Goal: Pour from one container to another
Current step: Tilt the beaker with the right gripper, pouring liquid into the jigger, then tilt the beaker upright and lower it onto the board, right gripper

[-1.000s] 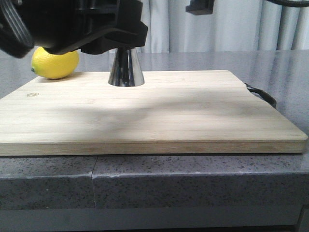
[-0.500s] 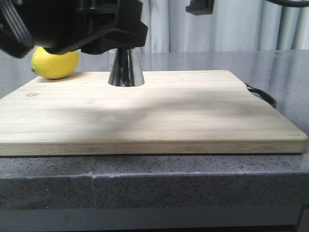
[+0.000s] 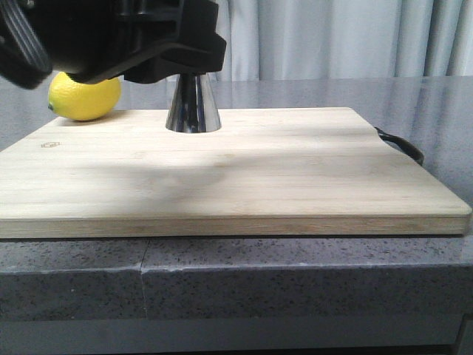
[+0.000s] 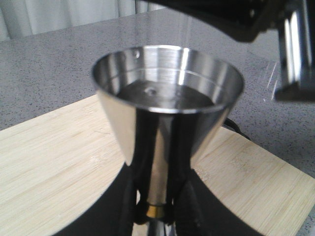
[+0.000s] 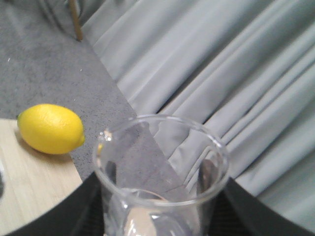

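My left gripper pinches the shiny steel hourglass jigger at its gold-banded waist, I judge to steady it upright on the pale wooden cutting board; clear liquid sits in its upper cup. My right gripper, fingertips hidden, carries the clear glass beaker, seemingly nearly empty, well to the right of a yellow lemon.

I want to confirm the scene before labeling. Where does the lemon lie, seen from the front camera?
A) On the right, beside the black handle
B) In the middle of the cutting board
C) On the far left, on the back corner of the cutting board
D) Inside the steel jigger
C: in the front view the lemon sits at the far left, on the back left corner of the cutting board, left of the steel jigger.
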